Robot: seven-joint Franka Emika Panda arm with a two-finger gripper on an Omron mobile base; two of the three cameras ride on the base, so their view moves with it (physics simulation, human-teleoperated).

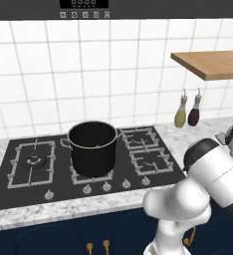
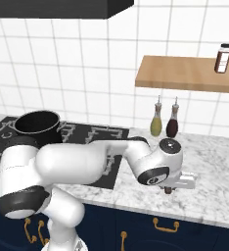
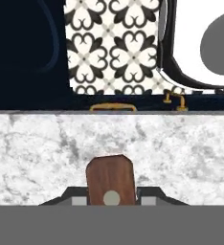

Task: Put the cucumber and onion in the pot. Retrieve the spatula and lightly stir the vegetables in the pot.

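The arm (image 2: 87,159) reaches low and to the right from its base, its forearm lying nearly level over the front of the counter (image 2: 209,191), the wrist bent so the hand points down at the marble. In the right base view the gripper (image 2: 168,190) sits at about 4 o'clock from the pot (image 2: 36,123), well apart from it, with its tips down at the counter surface. In the hand view the jaws are drawn in on a brown wooden handle (image 3: 110,179) with a pale round spot near its end; this is the spatula's grip, lying flat on the marble and pointing toward 12 o'clock. The pot stands upright on the stove (image 1: 29,172), on a middle burner, at about 10 o'clock from the hand.
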